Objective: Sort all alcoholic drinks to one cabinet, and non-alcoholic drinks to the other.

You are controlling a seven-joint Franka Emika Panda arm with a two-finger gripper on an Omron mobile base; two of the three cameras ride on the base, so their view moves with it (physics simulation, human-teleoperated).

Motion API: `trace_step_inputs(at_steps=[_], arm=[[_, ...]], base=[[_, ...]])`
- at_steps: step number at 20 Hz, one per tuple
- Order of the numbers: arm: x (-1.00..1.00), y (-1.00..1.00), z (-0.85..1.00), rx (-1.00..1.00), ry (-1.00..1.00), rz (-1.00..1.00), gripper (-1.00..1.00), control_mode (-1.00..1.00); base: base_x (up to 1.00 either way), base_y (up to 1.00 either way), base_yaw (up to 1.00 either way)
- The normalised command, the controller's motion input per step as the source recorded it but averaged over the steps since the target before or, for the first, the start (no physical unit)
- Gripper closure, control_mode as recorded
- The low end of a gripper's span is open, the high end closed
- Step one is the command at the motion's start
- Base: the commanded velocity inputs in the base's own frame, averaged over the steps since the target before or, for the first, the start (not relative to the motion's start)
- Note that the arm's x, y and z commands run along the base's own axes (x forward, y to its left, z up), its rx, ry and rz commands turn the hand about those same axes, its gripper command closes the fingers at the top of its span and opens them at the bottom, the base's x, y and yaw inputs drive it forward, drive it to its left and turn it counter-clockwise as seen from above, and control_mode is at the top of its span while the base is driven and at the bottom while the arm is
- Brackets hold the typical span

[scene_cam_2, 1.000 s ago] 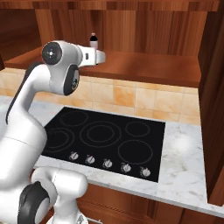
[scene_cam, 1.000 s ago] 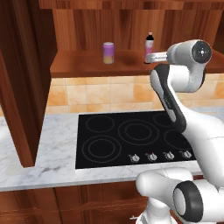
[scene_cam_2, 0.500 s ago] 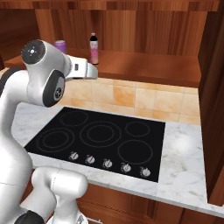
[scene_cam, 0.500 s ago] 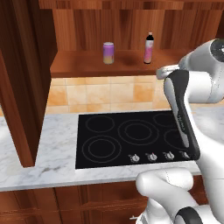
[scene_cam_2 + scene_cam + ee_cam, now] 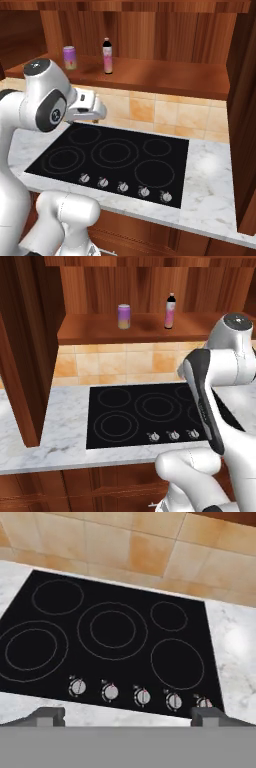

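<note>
Reddish-brown wood surrounds the cooking corner, with tan tiles behind a black stovetop (image 5: 150, 413) set into a marble counter (image 5: 45, 438). From the left base view, the cabinet shelf (image 5: 90, 331) holds the purple can (image 5: 124, 316) at about 11 o'clock of the stovetop and the pink bottle (image 5: 170, 311) at about 1 o'clock, well apart from each other, both upright. An open cabinet door (image 5: 22, 346) hangs at 9 o'clock. The arm (image 5: 210, 396) bends across the right side of the picture.

From the right base view, the same two drinks stand on the shelf at the upper left: the can at 10 o'clock of the stovetop, the bottle just right of it. The arm's hand points out over the far left burner, though its fingers are hard to make out from here.

From the hand view, the gripper (image 5: 128, 716) looks down at the stovetop and its row of knobs (image 5: 140, 696); the two fingertips (image 5: 50, 716) stand wide apart with nothing between them, so the hand is open and empty.

Judging by looks, the can is light, stiff and smooth, so it could slip; a hold around its middle seems safest. The bottle is tall and slim, likely to tip, so it is best taken on the body below the neck. Both non-alcoholic drinks seem already placed; the alcoholic ones remain to be fetched.
</note>
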Motion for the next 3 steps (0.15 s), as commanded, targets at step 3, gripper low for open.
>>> trace_step_inputs(at_steps=[3], arm=[[-0.02,0.22,-0.89,-0.1,0.23,0.0,-1.0,-1.0]], base=[[0.0,0.0,0.0]])
